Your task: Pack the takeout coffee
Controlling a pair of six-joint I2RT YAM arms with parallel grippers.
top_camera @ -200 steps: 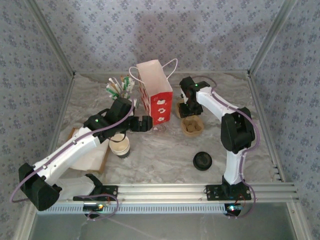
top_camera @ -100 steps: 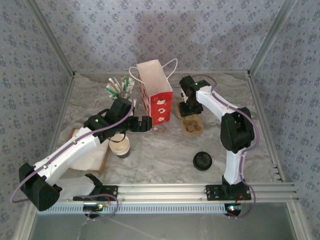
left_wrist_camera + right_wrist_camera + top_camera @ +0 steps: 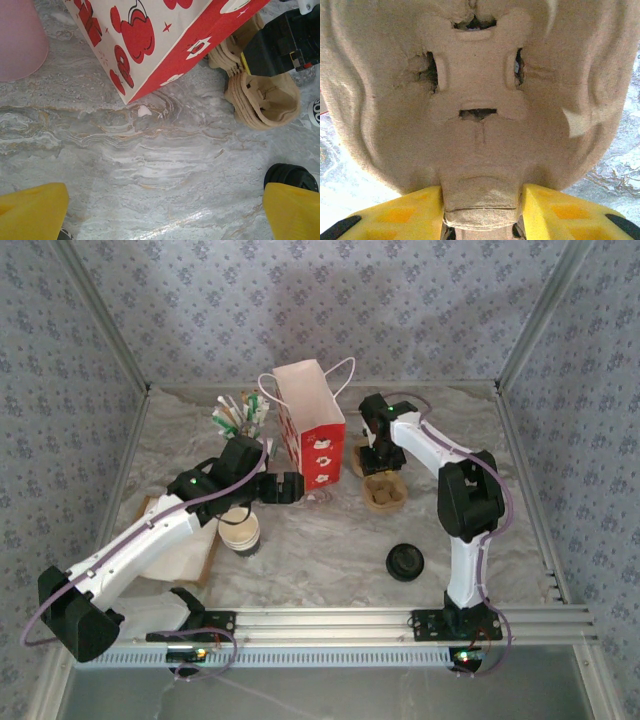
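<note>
From above, the red-and-white paper bag (image 3: pixel 312 430) stands upright around the middle of the worktop (image 3: pixel 320 535), toward its far edge. Just right of the bag lies the pulp cup carrier (image 3: pixel 384 491), with the right gripper (image 3: pixel 381 462) at the carrier's middle. The left gripper (image 3: pixel 285 487) hangs by the bag's near left corner. The coffee cup (image 3: pixel 240 531) stands under that arm toward the left edge, and a black lid (image 3: pixel 405 562) lies nearer the front edge, right of centre. In the left wrist view the yellow fingertips (image 3: pixel 32 209) stand wide apart with nothing between them but bare marble. The bag (image 3: pixel 150 35) is ahead, the carrier (image 3: pixel 265 100) lies to its right, and the lid (image 3: pixel 289 175) is just beside the right-hand fingertip. In the right wrist view the two yellow fingers (image 3: pixel 400 212) press on either side of a tab on the carrier's (image 3: pixel 480 100) rim, gripping it.
</note>
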